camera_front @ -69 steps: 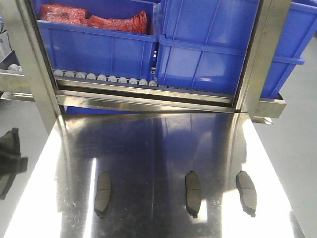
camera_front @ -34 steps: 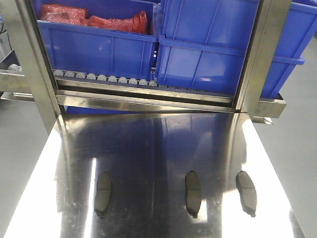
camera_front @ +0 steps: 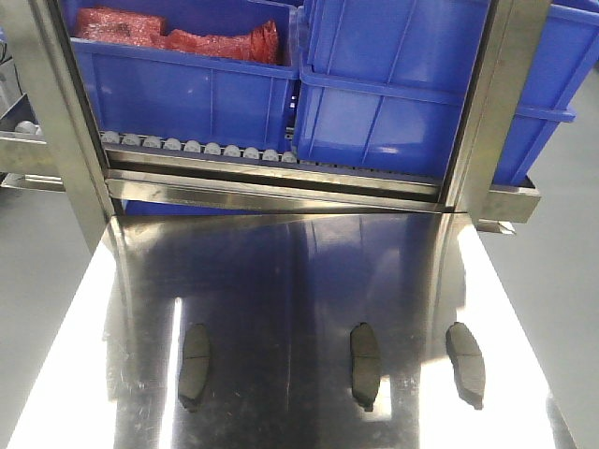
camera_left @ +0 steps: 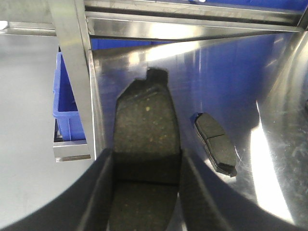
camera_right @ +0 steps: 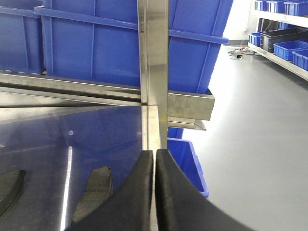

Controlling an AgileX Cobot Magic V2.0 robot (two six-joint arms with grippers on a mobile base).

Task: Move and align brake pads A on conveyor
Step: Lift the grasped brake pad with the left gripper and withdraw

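Three brake pads A: lying ahead of both grippers (conveyor unseen).
Left gripper: clamping fourth pad; carrying it level is helping alignment.
Right gripper: pressing together, empty.

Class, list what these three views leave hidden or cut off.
Left wrist view: near end of the held pad, cut by the bottom edge inside the left tool.
Right wrist view: two table pads, cut off by bottom and left edges.
Every view: conveyor out of frame.

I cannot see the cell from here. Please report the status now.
Left end effector shut on one brake pad. Right end effector shut, empty. Three pads lie on steel table; belt not in view. Nothing blocking.
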